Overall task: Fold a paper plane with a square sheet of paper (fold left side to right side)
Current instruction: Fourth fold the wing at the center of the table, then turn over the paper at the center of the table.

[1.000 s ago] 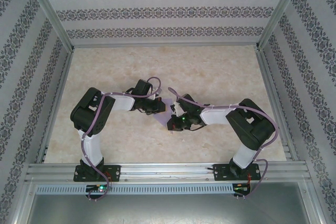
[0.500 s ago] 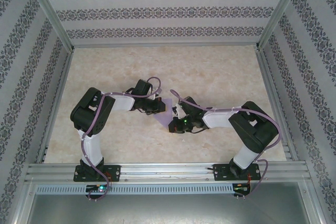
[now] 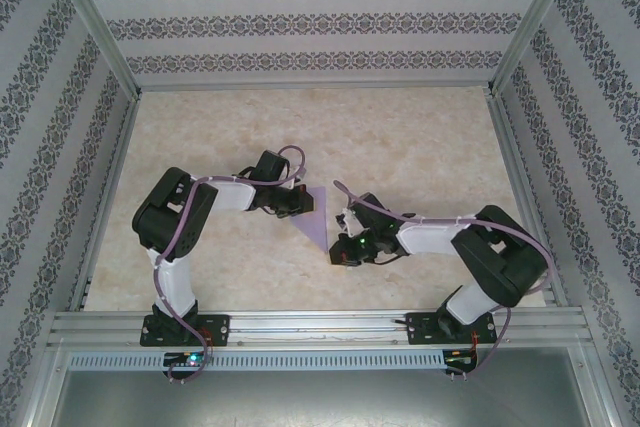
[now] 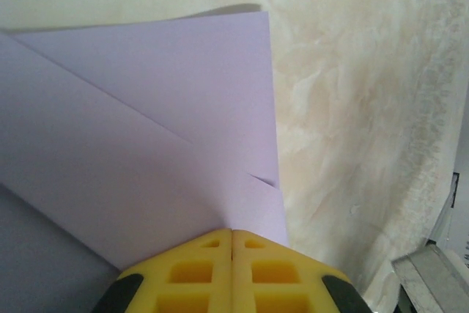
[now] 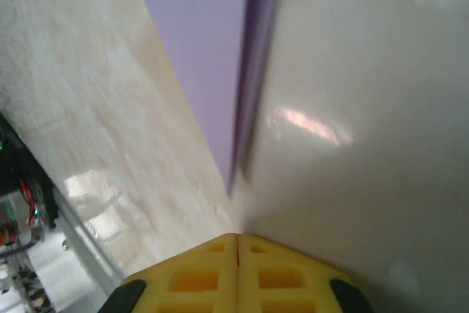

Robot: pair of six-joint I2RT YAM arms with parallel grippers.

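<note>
since the lilac paper (image 3: 316,213) is thin, light and limp, expect it to skate on the smooth table (image 4: 352,108) and buckle if shoved edge-on. its creases only stiffen it along the fold lines. it lies flat as a narrow folded triangle, with layers overlapping on a diagonal. it sits under and ahead of the left gripper (image 4: 232,236), and its point reaches to just ahead of the right gripper (image 5: 236,241). both jaw pairs are closed tight with nothing between them. left tips sit well onto the paper and look like they're pressing it down, can't confirm contact. right tips stop just short of the point. my call: pin one side with a closed tip and lift a free single-layer corner, not the thick crease. pinch lightly, tears and stray dents are the risk.
</note>
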